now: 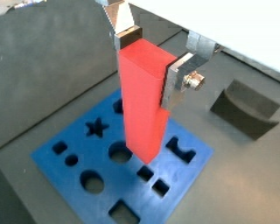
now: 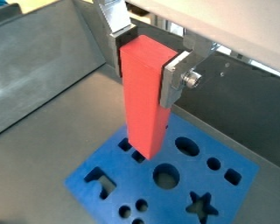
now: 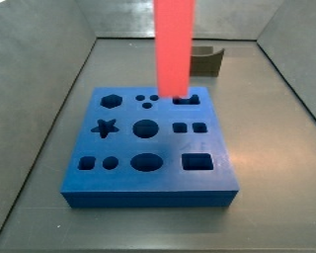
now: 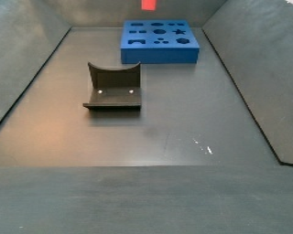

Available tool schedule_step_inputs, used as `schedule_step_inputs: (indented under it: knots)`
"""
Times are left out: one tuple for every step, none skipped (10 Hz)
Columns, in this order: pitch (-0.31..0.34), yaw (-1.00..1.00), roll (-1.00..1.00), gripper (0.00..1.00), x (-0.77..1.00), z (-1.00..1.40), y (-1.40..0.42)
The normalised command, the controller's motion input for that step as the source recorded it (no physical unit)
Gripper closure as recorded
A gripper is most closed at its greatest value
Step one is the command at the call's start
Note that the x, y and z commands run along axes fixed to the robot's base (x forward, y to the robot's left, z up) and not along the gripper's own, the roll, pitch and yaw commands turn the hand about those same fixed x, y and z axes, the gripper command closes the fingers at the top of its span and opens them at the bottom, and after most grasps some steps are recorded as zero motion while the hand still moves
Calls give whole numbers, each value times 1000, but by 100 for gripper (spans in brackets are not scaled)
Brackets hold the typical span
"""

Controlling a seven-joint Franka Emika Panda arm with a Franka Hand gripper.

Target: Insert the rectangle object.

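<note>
The rectangle object (image 1: 143,105) is a tall red-orange block, hanging upright. My gripper (image 1: 152,59) is shut on its upper end, one silver finger on each side, as both wrist views show (image 2: 149,59). The block (image 2: 145,105) hangs in the air above the blue board (image 2: 90,199) with shaped holes. In a side view the block (image 3: 172,44) has its lower end at the far row of holes of the board (image 3: 147,196). It neither touches the board nor is inside a hole. Another side view shows only a bit of the block (image 4: 149,5) above the board (image 4: 161,58). Both side views cut the gripper off.
The dark grey fixture (image 4: 113,87) stands on the grey floor, apart from the board; it also shows in a wrist view (image 1: 245,107) and behind the board in a side view (image 3: 207,61). Sloping grey walls (image 3: 42,119) enclose the floor.
</note>
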Motion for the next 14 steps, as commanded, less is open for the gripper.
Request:
schedule_step_inputs:
  knots:
    - [113,0,393,100,677,-366,-494]
    - [100,0,361,100,717,-374,-500]
    - [36,0,199,100,877,-494,-514]
    - [26,40,200,100,906,-463,-411]
    - [24,20,263,100,937,-409,-377]
    - [29,43,276,100,871,-340,-386]
    - [31,126,231,100,646,-294,-354]
    - [20,97,150,100,486,-289,-226]
    - [0,109,41,100,143,-209,-194]
    - [0,89,-29,100,0,-149,-186]
    - [-20,137,-199,100,0,-117,-131]
    - [-11,180,-304,100,-29,-83,0]
    - [-37,251,-359,100,-194,-80,0]
    - [-90,223,-266,100,-286,-109,0]
